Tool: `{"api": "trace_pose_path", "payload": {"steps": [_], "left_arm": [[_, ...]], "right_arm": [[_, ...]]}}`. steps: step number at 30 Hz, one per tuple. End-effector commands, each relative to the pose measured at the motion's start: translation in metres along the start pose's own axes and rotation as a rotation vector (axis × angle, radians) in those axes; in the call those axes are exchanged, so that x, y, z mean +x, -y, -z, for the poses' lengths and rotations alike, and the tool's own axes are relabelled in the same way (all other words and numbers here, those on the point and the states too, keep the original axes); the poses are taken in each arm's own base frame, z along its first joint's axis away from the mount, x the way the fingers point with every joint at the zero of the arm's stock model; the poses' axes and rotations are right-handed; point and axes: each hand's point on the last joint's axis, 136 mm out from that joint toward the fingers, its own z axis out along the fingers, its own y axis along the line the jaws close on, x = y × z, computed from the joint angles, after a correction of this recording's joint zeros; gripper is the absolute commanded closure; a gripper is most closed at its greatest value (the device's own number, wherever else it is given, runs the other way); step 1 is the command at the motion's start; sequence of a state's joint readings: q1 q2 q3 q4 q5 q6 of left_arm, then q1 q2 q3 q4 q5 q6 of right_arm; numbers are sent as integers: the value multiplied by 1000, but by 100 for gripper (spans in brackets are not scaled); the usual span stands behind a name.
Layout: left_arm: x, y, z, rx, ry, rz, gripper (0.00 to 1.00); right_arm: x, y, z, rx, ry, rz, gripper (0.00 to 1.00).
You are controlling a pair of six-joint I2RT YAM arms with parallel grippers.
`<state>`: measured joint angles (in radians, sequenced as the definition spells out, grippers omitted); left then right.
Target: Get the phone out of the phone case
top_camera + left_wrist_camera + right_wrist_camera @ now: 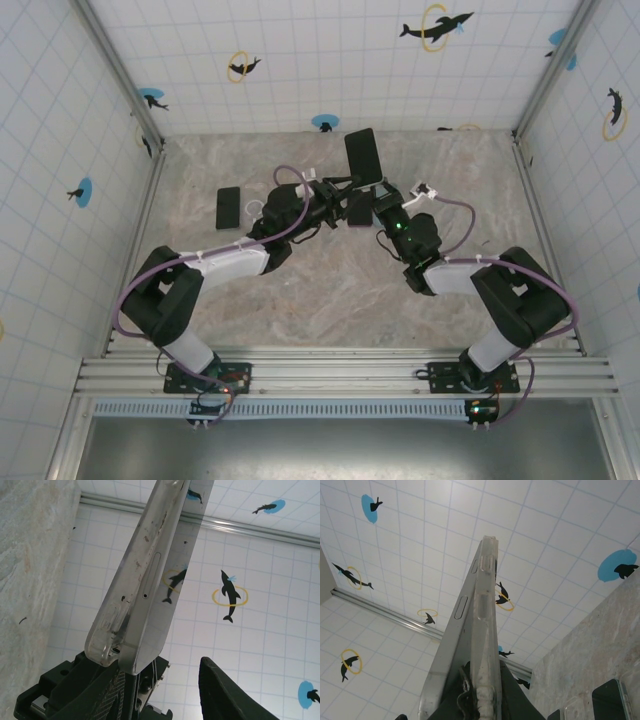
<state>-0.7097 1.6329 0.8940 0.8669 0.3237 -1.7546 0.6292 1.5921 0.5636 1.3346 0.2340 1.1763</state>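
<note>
A dark phone [362,153] in a clear case is held up on edge above the middle of the table, between both arms. In the right wrist view the silver phone edge [462,607] splays left from the clear case [487,595], and my right gripper [487,685] is shut on the case's lower end. In the left wrist view the phone [145,580] rests against one dark finger [100,690]. The other finger [225,690] stands well apart, so my left gripper [160,672] is open. From above, the left gripper [338,188] and right gripper [378,195] meet under the phone.
A black phone [229,207] lies flat on the marble table [330,290] at the left. Another dark device [358,210] lies beneath the grippers. In the right wrist view a black phone [612,700] rests at the lower right. Tiled walls enclose the table.
</note>
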Motion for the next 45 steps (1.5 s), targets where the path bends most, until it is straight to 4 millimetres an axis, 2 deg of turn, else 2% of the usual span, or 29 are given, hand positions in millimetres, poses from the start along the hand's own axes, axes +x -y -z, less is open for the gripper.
{"api": "trace_pose_path", "payload": {"steps": [1, 5, 11, 13, 15, 23, 25, 31, 34, 39, 45], "left_arm": [[-29, 11, 2, 33, 114, -26, 60], [-35, 10, 1, 28, 145, -32, 61], [-38, 20, -9, 54, 134, -39, 63], [-36, 16, -10, 52, 125, -33, 66], [-34, 34, -15, 98, 114, -39, 70], [-28, 51, -20, 159, 74, -30, 86], [-28, 52, -19, 156, 76, -38, 91], [-24, 60, -16, 163, 69, -59, 92], [-21, 65, -15, 164, 60, -72, 93], [-14, 70, -13, 156, 36, -94, 93], [-9, 48, -23, 124, -6, -81, 93]], "right_arm": [[-8, -51, -4, -146, 32, 30, 99], [-8, -50, -3, -143, 46, 13, 99], [-2, -49, -6, -133, 43, -9, 99], [0, -45, -7, -119, 44, -14, 99], [1, -42, -7, -107, 43, -15, 99], [4, -33, -7, -80, 42, -24, 99], [2, -29, -5, -65, 52, -21, 99], [-3, -2, 4, 45, 80, 23, 99], [-10, 21, 11, 143, 95, 78, 99], [-39, 58, 30, 283, 152, 165, 99], [-73, 67, 37, 320, 154, 243, 99]]}}
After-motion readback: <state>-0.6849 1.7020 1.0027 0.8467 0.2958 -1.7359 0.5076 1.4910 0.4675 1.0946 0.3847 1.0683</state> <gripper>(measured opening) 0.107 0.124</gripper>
